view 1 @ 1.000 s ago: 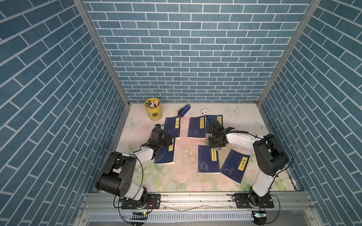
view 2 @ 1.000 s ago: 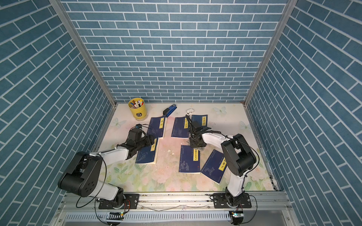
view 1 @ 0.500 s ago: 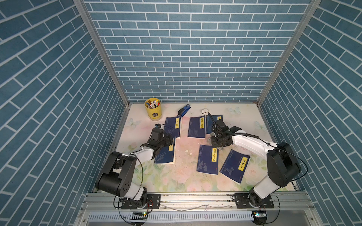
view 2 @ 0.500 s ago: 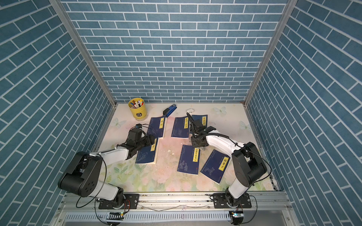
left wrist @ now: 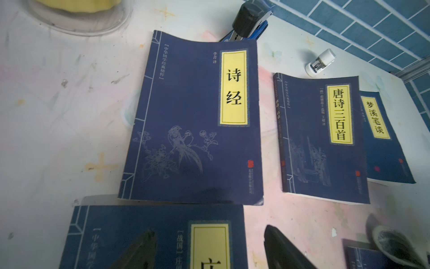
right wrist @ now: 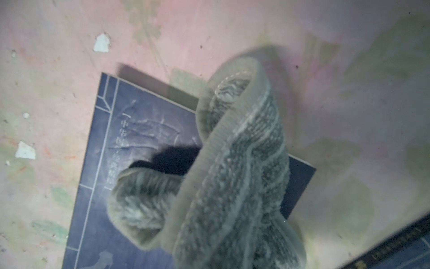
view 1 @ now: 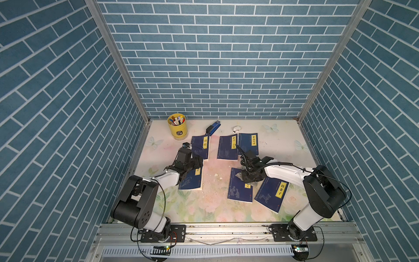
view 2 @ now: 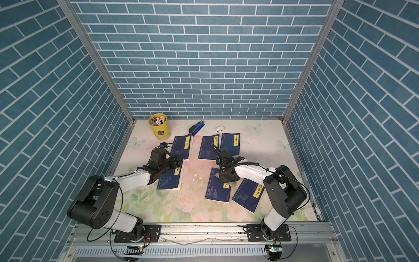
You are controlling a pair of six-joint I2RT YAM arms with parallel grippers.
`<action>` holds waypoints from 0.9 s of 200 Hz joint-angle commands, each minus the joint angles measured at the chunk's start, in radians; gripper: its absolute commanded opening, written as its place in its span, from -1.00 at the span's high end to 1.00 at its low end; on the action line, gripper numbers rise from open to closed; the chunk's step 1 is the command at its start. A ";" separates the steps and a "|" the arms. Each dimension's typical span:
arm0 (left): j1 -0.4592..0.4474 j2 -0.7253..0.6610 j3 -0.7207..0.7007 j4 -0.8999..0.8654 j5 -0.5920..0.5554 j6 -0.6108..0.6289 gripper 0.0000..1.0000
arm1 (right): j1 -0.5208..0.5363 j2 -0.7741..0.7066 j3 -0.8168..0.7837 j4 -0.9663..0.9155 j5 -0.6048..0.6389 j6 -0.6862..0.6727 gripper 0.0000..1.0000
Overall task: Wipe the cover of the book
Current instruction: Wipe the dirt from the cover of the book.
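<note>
Several dark blue books with yellow title labels lie flat on the flowered table. The middle front book (view 1: 238, 192) (right wrist: 130, 130) has a grey cloth (view 1: 238, 175) (right wrist: 232, 174) pressed onto its far end. My right gripper (view 1: 249, 179) (view 2: 227, 177) is shut on that cloth, which hides its fingers in the right wrist view. My left gripper (view 1: 197, 164) (left wrist: 208, 229) stands open, low over the far end of the left front book (view 1: 190, 181) (left wrist: 151, 237), one finger over the cover and one past its edge.
A yellow pen cup (view 1: 177, 126), a blue stapler (view 1: 213, 127) and a small white object (view 1: 236, 129) stand along the back. Three books (view 1: 200, 147) lie in the back row, another (view 1: 271, 192) at the front right. White scraps (view 1: 215, 175) dot the table between the front books.
My right gripper has carried the cloth from the far edge of the middle front book a little forward onto its cover. The left gripper has stayed in place, its jaws a little wider.
</note>
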State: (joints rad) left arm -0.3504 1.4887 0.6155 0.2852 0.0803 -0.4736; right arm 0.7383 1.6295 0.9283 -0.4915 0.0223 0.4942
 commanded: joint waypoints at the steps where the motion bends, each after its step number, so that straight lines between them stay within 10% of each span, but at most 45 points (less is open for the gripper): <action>1: -0.014 0.016 0.029 0.002 0.000 0.015 -0.55 | 0.061 0.014 -0.053 -0.026 -0.052 0.066 0.77; 73: -0.017 0.001 0.034 -0.031 -0.036 0.030 -0.56 | 0.178 -0.155 -0.189 -0.092 -0.049 0.228 0.77; 180: -0.017 0.025 0.030 0.003 -0.005 0.017 -0.55 | -0.072 0.102 0.012 0.014 0.018 0.023 0.78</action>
State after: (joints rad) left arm -0.3637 1.5143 0.6365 0.2764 0.0708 -0.4572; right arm 0.6781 1.6226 0.9123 -0.4545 -0.0166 0.5808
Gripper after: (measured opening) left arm 0.774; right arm 0.124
